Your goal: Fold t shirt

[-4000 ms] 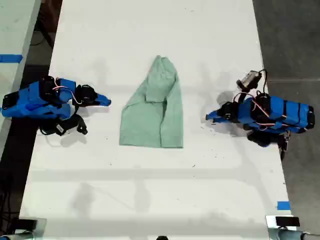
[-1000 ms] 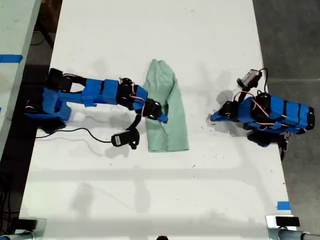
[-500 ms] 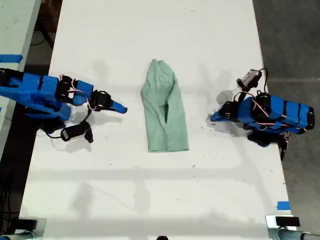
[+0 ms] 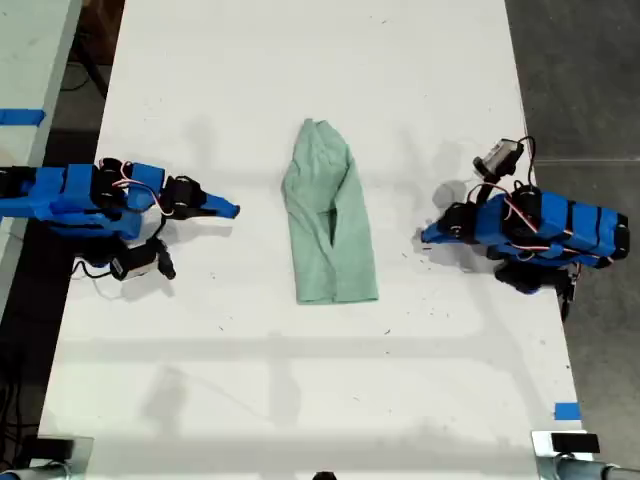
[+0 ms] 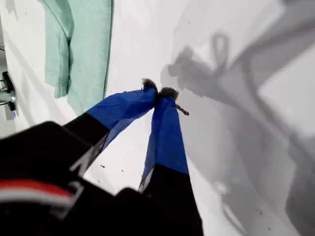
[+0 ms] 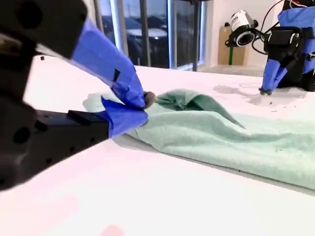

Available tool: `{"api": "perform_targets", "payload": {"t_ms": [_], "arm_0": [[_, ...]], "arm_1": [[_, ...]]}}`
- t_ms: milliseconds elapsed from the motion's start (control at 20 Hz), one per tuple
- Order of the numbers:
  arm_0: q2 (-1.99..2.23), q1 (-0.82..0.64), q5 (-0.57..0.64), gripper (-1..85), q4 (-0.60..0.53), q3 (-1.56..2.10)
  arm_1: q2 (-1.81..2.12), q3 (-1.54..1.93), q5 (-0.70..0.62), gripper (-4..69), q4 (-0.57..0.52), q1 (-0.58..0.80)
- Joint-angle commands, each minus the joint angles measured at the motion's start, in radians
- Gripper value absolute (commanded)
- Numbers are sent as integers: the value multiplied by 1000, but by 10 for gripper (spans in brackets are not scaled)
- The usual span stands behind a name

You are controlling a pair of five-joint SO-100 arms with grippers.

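Observation:
The pale mint-green t shirt (image 4: 330, 220) lies folded into a narrow strip in the middle of the white table (image 4: 300, 380), rounded end toward the far edge. My second gripper (image 4: 232, 210) rests on the table at the exterior view's left, a short way from the shirt. Its blue fingertips (image 6: 142, 105) meet, shut and holding nothing, with the shirt (image 6: 221, 132) just beyond them. My first gripper (image 4: 425, 237) sits at the exterior view's right, also apart from the shirt. In its own view it (image 5: 157, 93) is shut and empty, with the shirt (image 5: 78, 44) off to one side.
A small camera on a cable (image 4: 135, 262) hangs beside the second arm. Blue tape marks (image 4: 567, 411) sit at the table's near corner on the exterior view's right. Dark floor lies past the table edge on that side, and another pale surface (image 4: 30, 60) stands at the left.
The second arm folded the shirt's side over, making it narrower, then let go and drew back toward the exterior view's left. The first arm has barely moved.

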Motion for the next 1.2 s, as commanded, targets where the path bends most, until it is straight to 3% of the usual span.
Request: {"api": "perform_targets", "payload": {"t_ms": [0,350,1150], "arm_0": [[37,-18,-29,-1,28,14],[305,-49,-37,-1,305,15],[305,-57,-38,-1,310,15]], "arm_1": [[11,52,17,20,-11,-9],[11,52,17,20,-11,-12],[11,52,14,20,-11,-18]]}}
